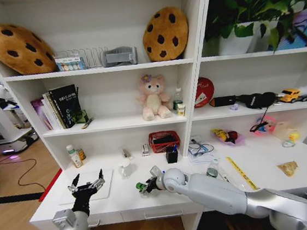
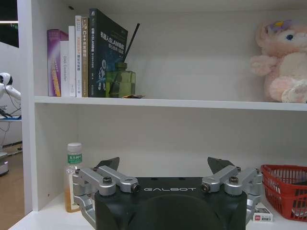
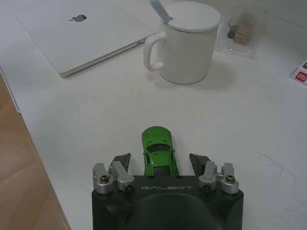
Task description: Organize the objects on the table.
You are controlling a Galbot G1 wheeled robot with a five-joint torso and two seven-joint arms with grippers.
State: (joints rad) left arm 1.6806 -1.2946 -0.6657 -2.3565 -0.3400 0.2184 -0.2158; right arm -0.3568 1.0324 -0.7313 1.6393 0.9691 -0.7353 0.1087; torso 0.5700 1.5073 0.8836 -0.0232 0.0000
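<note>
Right wrist view: jaws of the right gripper (image 3: 160, 162) spread, straddling the green toy car (image 3: 159, 151) without touching it, car flat on the white table (image 3: 86, 120). Beyond the car, a white mug (image 3: 184, 45) with a spoon handle poking out; near the mug, a closed silver laptop (image 3: 84, 31). "GALBOT" lettered on the gripper body. Right arm stretched low across the table. Left gripper (image 1: 87, 184) raised over the laptop, jaws wide apart, nothing held.
</note>
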